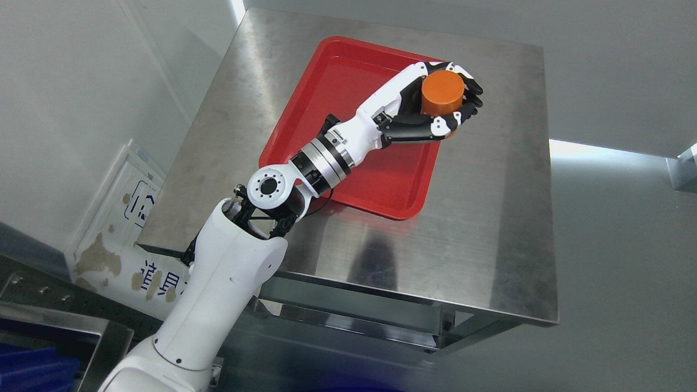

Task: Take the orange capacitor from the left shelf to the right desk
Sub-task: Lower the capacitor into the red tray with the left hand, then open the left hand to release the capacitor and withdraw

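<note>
Reaching in from the lower left, the robot's white-and-black left hand (pixel 435 100) has its fingers (pixel 454 121) wrapped around the orange cylindrical capacitor (pixel 442 93), holding it upright in a firm grasp. Beneath the hand and wrist lies the shallow red plastic tray (pixel 337 76), its far right corner just under the capacitor. The tray rests on the brushed stainless-steel desk (pixel 490 218), which spreads out on all sides of the hand.
</note>
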You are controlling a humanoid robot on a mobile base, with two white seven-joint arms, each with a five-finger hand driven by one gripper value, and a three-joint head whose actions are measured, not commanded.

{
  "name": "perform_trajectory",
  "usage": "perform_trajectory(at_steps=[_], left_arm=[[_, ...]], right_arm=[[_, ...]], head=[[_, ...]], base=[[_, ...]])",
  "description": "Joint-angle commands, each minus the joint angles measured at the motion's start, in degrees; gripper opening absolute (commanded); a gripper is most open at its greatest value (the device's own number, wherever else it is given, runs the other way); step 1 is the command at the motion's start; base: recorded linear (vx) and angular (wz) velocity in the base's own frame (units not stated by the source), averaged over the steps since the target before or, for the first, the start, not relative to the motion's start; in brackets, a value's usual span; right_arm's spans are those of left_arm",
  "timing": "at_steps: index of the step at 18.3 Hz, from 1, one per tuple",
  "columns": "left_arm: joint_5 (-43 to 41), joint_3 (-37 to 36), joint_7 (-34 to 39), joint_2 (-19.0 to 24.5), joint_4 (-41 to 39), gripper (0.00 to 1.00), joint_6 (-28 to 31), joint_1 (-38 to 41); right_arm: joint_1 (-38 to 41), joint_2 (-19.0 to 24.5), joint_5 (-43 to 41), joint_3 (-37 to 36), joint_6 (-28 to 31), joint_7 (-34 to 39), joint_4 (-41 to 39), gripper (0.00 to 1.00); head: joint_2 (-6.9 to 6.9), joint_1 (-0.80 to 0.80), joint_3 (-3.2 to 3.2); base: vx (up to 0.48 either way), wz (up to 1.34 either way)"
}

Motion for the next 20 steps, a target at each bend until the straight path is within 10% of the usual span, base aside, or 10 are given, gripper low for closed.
perform_trajectory(at_steps=[1,12,20], left_arm=[[-4.9,5.6,0.0,1.0,11.4,0.04,1.0,-2.4],[-9.1,6.7,1.2,1.0,13.1,0.12,1.3,-2.1],[-8.9,6.9,0.7,1.0,13.0,0.52,1.5,-2.3]], right_arm=[[1.3,-1.0,0.4,-0.7,0.0,0.0,-1.0,1.00],[1.3,-1.0,0.4,-0.7,0.0,0.0,-1.0,1.00],[1.3,-1.0,0.4,-0.7,0.0,0.0,-1.0,1.00]], head=[[0.00,0.00,0.00],[0.00,0.00,0.00],[0.00,0.00,0.00]], base=[[-0.011,0.00],[0.000,0.00],[0.000,0.00]])
